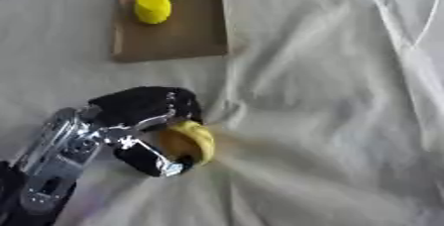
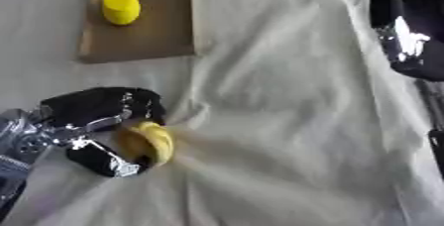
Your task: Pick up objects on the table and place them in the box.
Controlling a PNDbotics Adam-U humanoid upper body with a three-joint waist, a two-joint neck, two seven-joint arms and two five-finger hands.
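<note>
Left robot hand, entering from the table's near left corner, is grasping a short, rounded yellow-and-brown object: black fingers are curling over the object from above while the thumb is closing beneath it, so that only the object's curved right side is showing. Hand and object are lying in the near left part of the table, which is covered by a pale, heavily wrinkled cloth; whether the object is resting on the cloth or lifted just off it cannot be told. Folds of the cloth are fanning out to the right of the object and running up toward the far edge.

A shallow brown cardboard box is sitting near the far left edge of the table, well apart from the hand. A yellow rounded object is already lying inside it, in its far left part. Between the hand and the box, only wrinkled cloth is lying.

Right robot hand is appearing, in the right eye view only, as a dark blurred shape with bright glints at the far right corner; the state of this hand cannot be told.
</note>
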